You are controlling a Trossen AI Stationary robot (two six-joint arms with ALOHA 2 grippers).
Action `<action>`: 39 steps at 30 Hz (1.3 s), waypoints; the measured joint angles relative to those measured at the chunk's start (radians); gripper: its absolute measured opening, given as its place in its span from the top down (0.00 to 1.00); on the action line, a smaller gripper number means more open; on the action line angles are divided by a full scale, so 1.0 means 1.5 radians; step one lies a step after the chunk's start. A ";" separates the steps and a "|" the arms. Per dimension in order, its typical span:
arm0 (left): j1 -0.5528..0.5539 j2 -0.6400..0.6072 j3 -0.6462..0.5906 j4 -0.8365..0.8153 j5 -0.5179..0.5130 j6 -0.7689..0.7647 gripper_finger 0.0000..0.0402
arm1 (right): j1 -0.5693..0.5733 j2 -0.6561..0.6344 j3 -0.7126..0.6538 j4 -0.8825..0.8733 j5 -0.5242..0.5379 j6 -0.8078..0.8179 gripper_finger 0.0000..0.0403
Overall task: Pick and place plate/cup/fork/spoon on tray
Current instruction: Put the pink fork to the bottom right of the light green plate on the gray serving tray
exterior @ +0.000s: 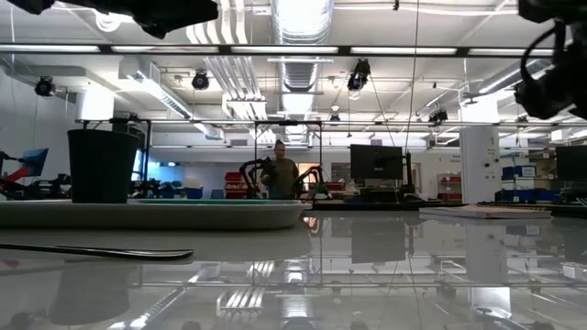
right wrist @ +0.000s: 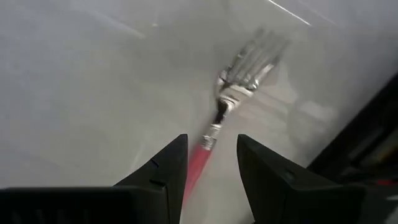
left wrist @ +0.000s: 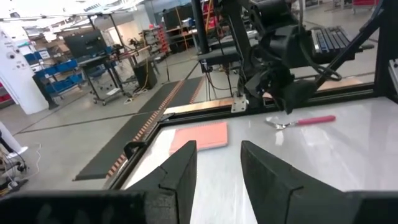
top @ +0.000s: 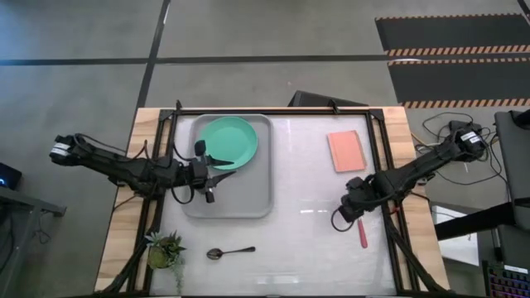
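The mint-green plate (top: 229,142) lies flat in the far part of the light-grey tray (top: 248,203). The black cup (exterior: 101,165) stands upright on the tray's left part. My left gripper (top: 219,167) is open and empty above the tray, pointing toward the table's right side (left wrist: 217,149). The fork (top: 362,234) lies on the table at the near right. My right gripper (top: 349,211) is open above its tine end. In the right wrist view its fingers (right wrist: 211,146) stand on either side of the pink handle (right wrist: 199,158), without touching it. The spoon (top: 229,252) lies on the table near the front edge.
A pink rectangular pad (top: 345,151) lies at the far right of the table. A small potted plant (top: 166,248) stands at the near left corner. A person (exterior: 280,174) stands far off in the room behind the table.
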 joint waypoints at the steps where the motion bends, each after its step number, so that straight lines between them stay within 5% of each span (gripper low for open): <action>1: 0.000 0.001 -0.001 0.002 0.000 0.000 0.73 | 0.009 0.000 -0.005 0.000 0.000 0.019 0.68; 22: 0.000 -0.006 -0.004 0.000 0.000 0.001 0.73 | 0.071 0.082 -0.094 0.149 -0.018 0.110 0.69; 33: 0.000 -0.006 -0.006 0.001 0.000 0.002 0.73 | 0.071 0.099 -0.091 0.145 -0.020 0.081 0.94; 39: 0.000 -0.007 -0.006 0.001 0.000 0.002 0.73 | 0.071 0.088 -0.089 0.145 -0.017 0.058 0.95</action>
